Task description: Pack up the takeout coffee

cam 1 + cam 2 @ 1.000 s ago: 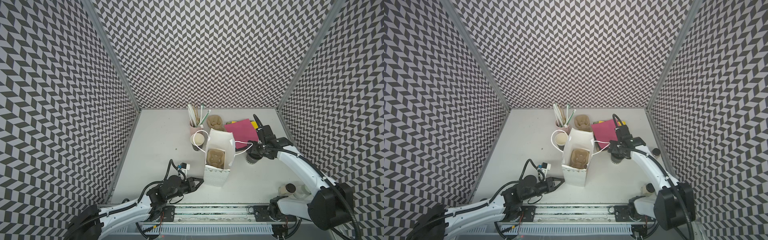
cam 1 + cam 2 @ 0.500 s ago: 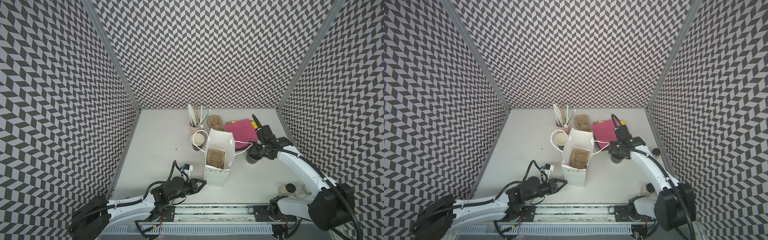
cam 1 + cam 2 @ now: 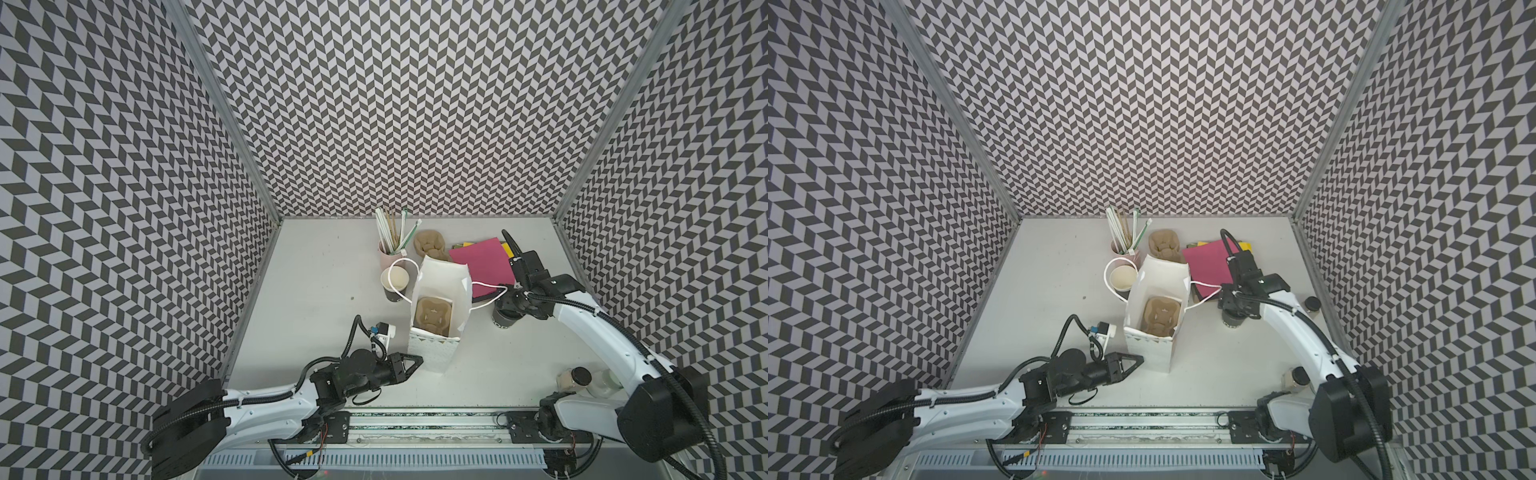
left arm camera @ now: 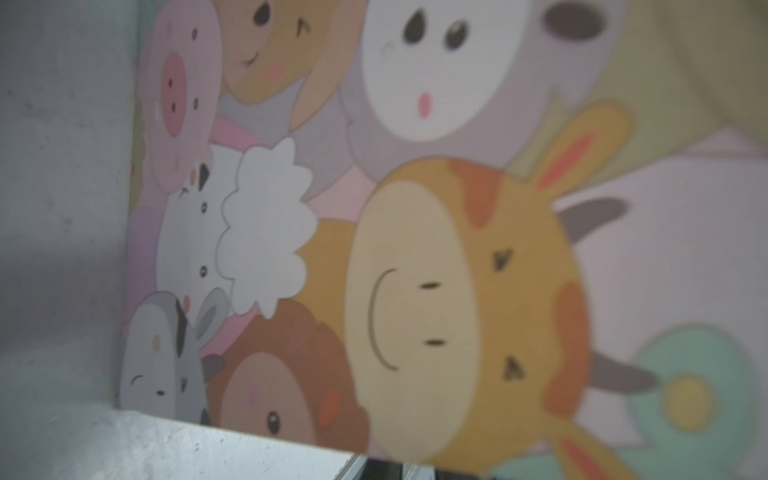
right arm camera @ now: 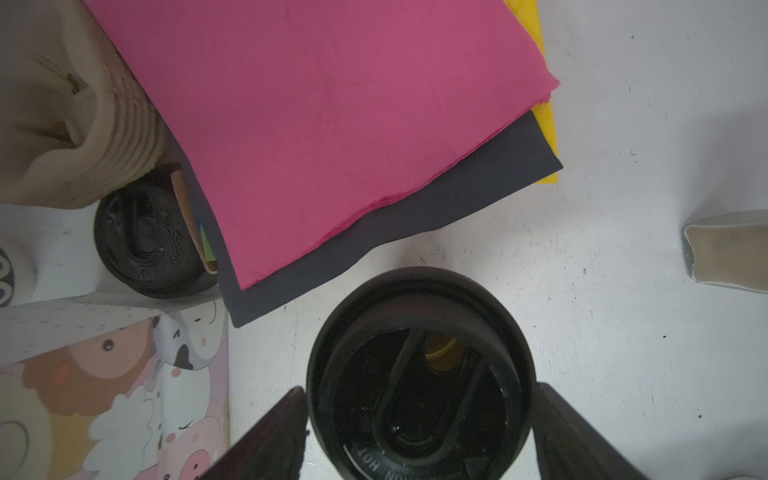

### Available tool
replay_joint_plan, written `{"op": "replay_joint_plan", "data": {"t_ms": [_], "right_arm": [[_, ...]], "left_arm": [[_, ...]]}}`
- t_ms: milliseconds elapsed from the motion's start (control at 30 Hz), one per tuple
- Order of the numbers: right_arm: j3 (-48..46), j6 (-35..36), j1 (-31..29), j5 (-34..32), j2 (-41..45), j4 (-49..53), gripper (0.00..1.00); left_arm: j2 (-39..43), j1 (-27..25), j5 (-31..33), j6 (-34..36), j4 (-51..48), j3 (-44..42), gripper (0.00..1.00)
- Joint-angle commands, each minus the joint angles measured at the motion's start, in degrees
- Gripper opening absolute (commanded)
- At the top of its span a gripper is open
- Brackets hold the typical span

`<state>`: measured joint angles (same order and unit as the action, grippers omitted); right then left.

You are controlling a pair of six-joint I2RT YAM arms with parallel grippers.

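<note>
In both top views the takeout coffee (image 3: 504, 325) (image 3: 1233, 322) stands on the surface (image 3: 324, 270) right of centre, just right of the white bag (image 3: 432, 353), under the right claw (image 3: 509, 309). The left claw (image 3: 417, 360), tips pressed together, lies at lower centre beside the bag's bottom corner. Left wrist view: the bag's cartoon-animal print fills the frame. Right wrist view, lower centre: the right claw is spread, 1 finger at each side of the coffee's black lid.

Walls: three chevron walls (image 3: 415, 104), black-and-white, enclosing the tabletop (image 3: 316, 266) at back and both sides.
Posts: grey metal corner posts (image 3: 232, 124) at the tabletop's rear corners.
Tabletop: pale grey, matte, lightly scuffed.
Front edge: metal rail (image 3: 415, 428).
Light: even, with soft shadows.
</note>
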<state>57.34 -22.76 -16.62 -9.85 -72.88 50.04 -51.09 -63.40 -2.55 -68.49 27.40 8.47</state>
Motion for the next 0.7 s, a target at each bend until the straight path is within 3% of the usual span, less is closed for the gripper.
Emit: {"op": "replay_joint_plan", "data": {"t_ms": [0, 167, 367, 567, 667], "right_arm": [[-0.97, 0.78, -0.52, -1.67, 2.18, -1.73, 0.81], [-1.26, 0.79, -0.87, -2.20, 2.38, -1.91, 0.79], [-1.61, 0.97, -1.13, -2.07, 2.22, -2.32, 0.75], [-1.79, 1.14, -1.31, -1.65, 1.35, -2.58, 0.76], [-1.71, 1.12, -1.31, -1.58, 0.85, -2.52, 0.76]], "left_arm": [[7.51, -0.32, 4.97, 3.23, -9.54, 1.68, 0.18], [18.28, -0.15, 7.51, 6.93, -21.99, 1.08, 0.18], [25.51, 0.64, 10.46, 8.05, -30.95, -0.64, 0.19], [24.55, 5.07, 8.52, 10.16, -29.42, -0.70, 0.19], [19.79, 6.66, 7.57, 11.21, -27.72, -0.07, 0.19]]}}
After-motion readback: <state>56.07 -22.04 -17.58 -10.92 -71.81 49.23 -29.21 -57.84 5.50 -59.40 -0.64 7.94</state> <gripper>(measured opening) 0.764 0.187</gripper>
